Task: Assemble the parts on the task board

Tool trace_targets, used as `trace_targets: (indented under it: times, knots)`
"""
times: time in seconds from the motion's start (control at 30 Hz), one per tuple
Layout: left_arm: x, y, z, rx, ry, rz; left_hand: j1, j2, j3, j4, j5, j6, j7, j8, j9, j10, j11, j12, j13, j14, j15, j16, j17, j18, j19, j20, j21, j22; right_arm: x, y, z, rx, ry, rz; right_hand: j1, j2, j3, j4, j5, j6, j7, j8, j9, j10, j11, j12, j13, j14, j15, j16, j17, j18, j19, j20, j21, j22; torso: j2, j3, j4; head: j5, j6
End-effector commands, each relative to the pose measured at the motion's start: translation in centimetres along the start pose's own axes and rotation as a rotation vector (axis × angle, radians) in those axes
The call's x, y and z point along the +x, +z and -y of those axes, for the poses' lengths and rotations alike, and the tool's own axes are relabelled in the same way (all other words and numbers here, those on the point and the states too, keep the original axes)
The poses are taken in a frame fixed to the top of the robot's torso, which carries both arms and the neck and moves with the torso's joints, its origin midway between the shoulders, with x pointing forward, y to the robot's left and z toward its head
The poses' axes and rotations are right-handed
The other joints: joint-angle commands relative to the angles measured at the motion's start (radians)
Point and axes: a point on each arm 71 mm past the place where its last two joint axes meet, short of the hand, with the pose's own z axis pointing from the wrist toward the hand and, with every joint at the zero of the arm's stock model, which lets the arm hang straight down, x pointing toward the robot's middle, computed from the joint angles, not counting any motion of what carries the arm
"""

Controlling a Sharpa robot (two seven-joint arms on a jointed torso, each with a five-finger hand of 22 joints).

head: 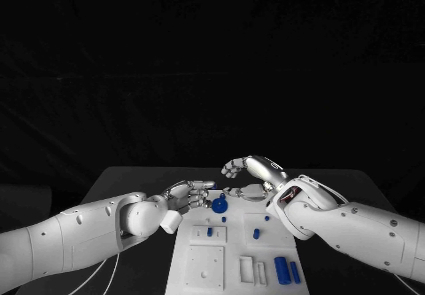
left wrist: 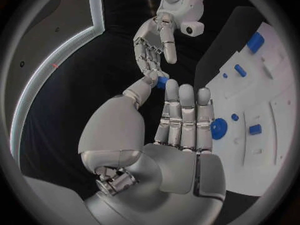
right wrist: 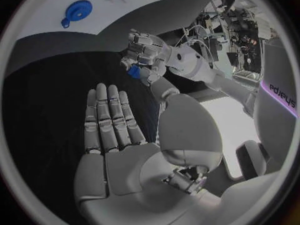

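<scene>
A small blue part (left wrist: 162, 81) hangs above the table just beyond the far end of the white task board (head: 199, 270). My left hand (head: 188, 194) pinches it between thumb and fingertips. My right hand (head: 250, 177) faces the left hand, and its thumb and fingertips (left wrist: 152, 67) are open, clear of the part (right wrist: 134, 71). A blue gear (head: 218, 204) lies on the board's far end, under the two hands.
On the board stand a few short blue pegs (head: 209, 232) (head: 256, 233), and two blue cylinders (head: 284, 270) lie at its near right. White blocks (head: 250, 270) sit beside them. Both forearms flank the board.
</scene>
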Motion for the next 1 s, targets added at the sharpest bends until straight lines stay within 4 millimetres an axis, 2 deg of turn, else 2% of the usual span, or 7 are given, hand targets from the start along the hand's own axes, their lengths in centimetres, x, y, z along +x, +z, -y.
trace_targets:
  times: [0.03, 0.4, 0.5, 0.63, 0.77, 1.0]
  knots:
    - [0.4, 0.1, 0.3, 0.032, -0.03, -0.043, -0.005, 0.009, -0.001, -0.009, 0.007, -0.004, 0.005, -0.003, 0.001, -0.009, 0.002, 0.006, 0.002, -0.006, 0.0, -0.001, 0.001, -0.008, -0.004, -0.076, -0.005, 0.014, 0.0, 0.3, 0.0, 0.009, -0.017, 0.033, 0.002, -0.006, 0.005, 0.001, -0.007, 0.007, 0.0, 0.006, -0.002, 0.007, 0.002, -0.004, 0.0, -0.005, 0.001, -0.001, -0.001, -0.004, -0.007, 0.0, -0.004, 0.002, 0.0, 0.001, 0.0006, -0.002, 0.003]
    - [0.6, 0.1, 0.4, 0.033, -0.027, -0.068, -0.015, 0.02, -0.001, -0.021, 0.008, -0.001, 0.004, -0.003, 0.002, -0.009, 0.0, 0.01, 0.003, -0.005, -0.001, 0.002, 0.003, -0.008, -0.003, -0.076, -0.006, 0.015, 1.2, 0.6, 0.0, 0.019, 0.018, 0.038, -0.006, 0.0, 0.009, 0.004, -0.015, 0.01, -0.001, 0.007, -0.003, 0.01, 0.001, -0.004, 0.0, -0.003, 0.0, 0.0, -0.001, -0.004, -0.007, 0.0, -0.004, 0.006, 0.001, 0.0029, 0.0009, -0.003, -0.002]
    - [0.3, 0.2, 0.5, 0.04, -0.015, -0.064, -0.016, 0.02, -0.001, -0.022, 0.008, -0.001, 0.004, -0.003, 0.002, -0.009, 0.0, 0.01, 0.003, -0.005, -0.001, 0.002, 0.003, -0.008, -0.003, -0.076, -0.006, 0.015, 1.3, 0.7, -0.1, 0.014, 0.023, 0.033, -0.007, 0.001, 0.01, 0.005, -0.017, 0.011, -0.001, 0.007, -0.003, 0.01, 0.001, -0.004, 0.0, -0.003, 0.0, 0.0, -0.001, -0.004, -0.007, 0.0, -0.004, 0.006, 0.001, 0.0024, 0.0002, -0.003, -0.004]
    - [0.2, 0.2, 0.6, 0.036, -0.015, -0.064, -0.02, 0.026, -0.001, -0.027, 0.01, -0.001, 0.005, -0.004, 0.003, -0.011, 0.001, 0.011, 0.003, -0.006, -0.001, 0.003, 0.003, -0.008, -0.003, -0.076, -0.007, 0.016, 1.4, 0.8, -0.3, 0.008, 0.03, 0.032, -0.011, 0.007, 0.016, 0.005, -0.022, 0.022, -0.006, 0.012, -0.002, 0.013, -0.001, -0.003, 0.0, -0.001, -0.001, 0.002, 0.0, -0.002, -0.006, 0.0, -0.003, 0.009, 0.0, 0.0027, -0.0017, -0.003, -0.006]
    - [0.3, 0.2, 0.6, 0.037, -0.015, -0.066, -0.023, 0.025, -0.002, -0.029, 0.008, -0.001, 0.005, -0.004, 0.003, -0.011, 0.001, 0.012, 0.003, -0.007, -0.001, 0.003, 0.003, -0.008, -0.003, -0.076, -0.007, 0.016, 1.5, 0.8, -0.4, 0.003, 0.033, 0.031, -0.014, 0.014, 0.022, 0.005, -0.028, 0.033, -0.011, 0.017, -0.002, 0.016, -0.002, -0.002, 0.0, 0.001, -0.002, 0.003, 0.0, -0.001, -0.004, 0.001, -0.003, 0.011, 0.001, 0.0028, 0.0001, -0.003, -0.008]
    - [0.3, 0.2, 0.6, 0.038, -0.015, -0.067, -0.025, 0.025, -0.002, -0.031, 0.007, -0.001, 0.005, -0.004, 0.003, -0.012, 0.001, 0.012, 0.003, -0.007, -0.001, 0.004, 0.003, -0.008, -0.003, -0.076, -0.007, 0.017, 1.6, 0.9, -0.4, 0.004, 0.036, 0.023, -0.009, 0.028, 0.057, 0.005, -0.077, 0.052, -0.018, 0.022, -0.005, 0.023, -0.005, -0.001, 0.0, 0.005, -0.004, 0.007, 0.001, 0.003, 0.0, 0.003, -0.005, 0.018, 0.001, 0.0026, -0.0004, -0.001, -0.009]
